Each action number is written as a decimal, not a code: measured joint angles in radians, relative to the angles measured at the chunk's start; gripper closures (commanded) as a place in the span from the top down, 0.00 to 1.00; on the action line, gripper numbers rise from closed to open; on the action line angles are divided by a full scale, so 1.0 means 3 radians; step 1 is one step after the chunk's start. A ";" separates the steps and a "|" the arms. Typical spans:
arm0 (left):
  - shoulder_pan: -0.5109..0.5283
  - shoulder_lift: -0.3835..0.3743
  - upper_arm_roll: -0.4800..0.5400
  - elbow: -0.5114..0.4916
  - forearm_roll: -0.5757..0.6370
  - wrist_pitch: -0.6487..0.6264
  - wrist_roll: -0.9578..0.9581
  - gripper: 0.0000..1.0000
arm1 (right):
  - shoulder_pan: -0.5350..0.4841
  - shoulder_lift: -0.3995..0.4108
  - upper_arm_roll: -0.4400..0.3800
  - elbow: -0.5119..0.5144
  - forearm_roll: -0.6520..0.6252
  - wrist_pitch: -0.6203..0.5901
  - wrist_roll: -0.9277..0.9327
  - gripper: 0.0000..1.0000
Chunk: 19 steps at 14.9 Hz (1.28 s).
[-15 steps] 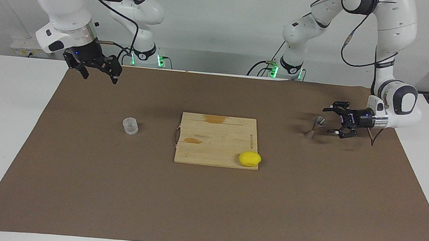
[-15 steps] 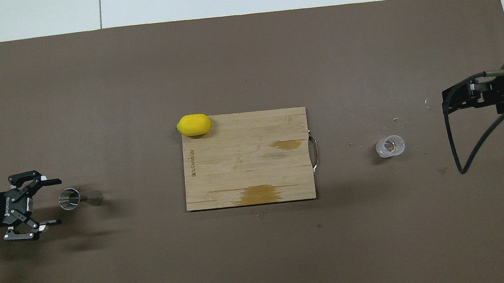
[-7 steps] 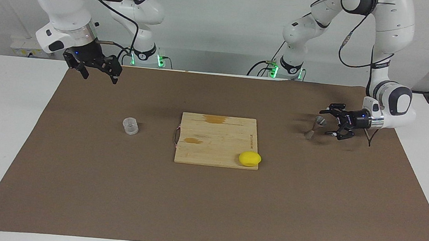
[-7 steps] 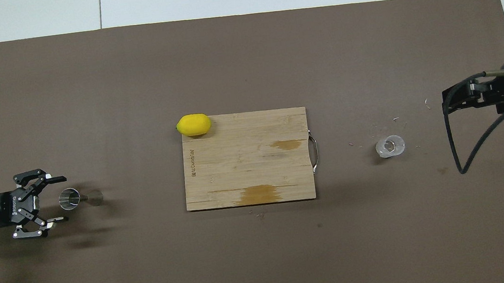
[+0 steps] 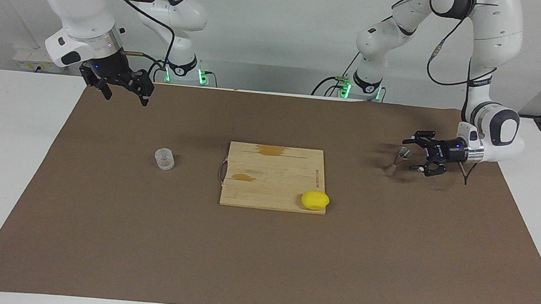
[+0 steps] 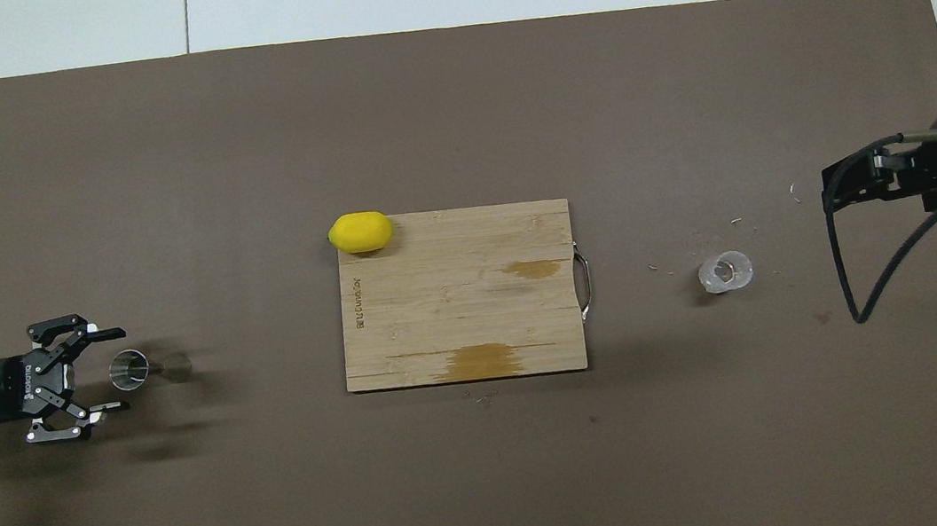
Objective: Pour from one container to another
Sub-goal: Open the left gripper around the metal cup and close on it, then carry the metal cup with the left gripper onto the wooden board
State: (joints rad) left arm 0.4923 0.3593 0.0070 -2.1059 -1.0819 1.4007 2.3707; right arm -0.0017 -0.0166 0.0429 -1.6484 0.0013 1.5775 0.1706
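A white table carried a brown mat that covered most of its top. On the mat's middle lay a wooden cutting board, flat, with 2 darker stains. A clear cup stood on the mat beside the board's handle, toward the right arm's end. A metal jigger stood upright on the mat toward the left arm's end, well apart from the board. A lemon sat at the board's corner farthest from the robots, seemingly partly on the mat.
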 measured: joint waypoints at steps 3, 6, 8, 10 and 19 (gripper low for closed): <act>-0.0005 0.0000 0.0000 -0.0024 0.0000 0.0000 0.0002 0.89 | 0.0000 0.0000 0.0000 0.0000 0.0000 0.0000 0.0000 1.00; -0.0007 0.0000 0.0000 -0.0029 0.0000 0.0000 0.0004 0.83 | 0.0000 0.0000 0.0000 0.0000 0.0000 0.0000 0.0000 1.00; -0.0007 0.0000 0.0000 -0.0030 0.0000 0.0000 0.0004 0.76 | 0.0000 0.0000 0.0000 0.0000 0.0000 0.0000 0.0000 1.00; -0.0007 0.0000 0.0000 -0.0030 0.0000 0.0000 0.0005 0.71 | 0.0000 0.0000 0.0000 0.0000 0.0000 0.0000 0.0000 1.00; -0.0009 0.0000 0.0000 -0.0033 -0.0001 0.0014 0.0008 0.46 | 0.0000 0.0000 0.0000 0.0000 0.0000 0.0000 0.0000 1.00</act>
State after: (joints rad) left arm 0.4896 0.3593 0.0070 -2.1157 -1.0821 1.4050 2.3730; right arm -0.0018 -0.0166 0.0429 -1.6484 0.0013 1.5775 0.1706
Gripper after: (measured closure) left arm 0.502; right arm 0.000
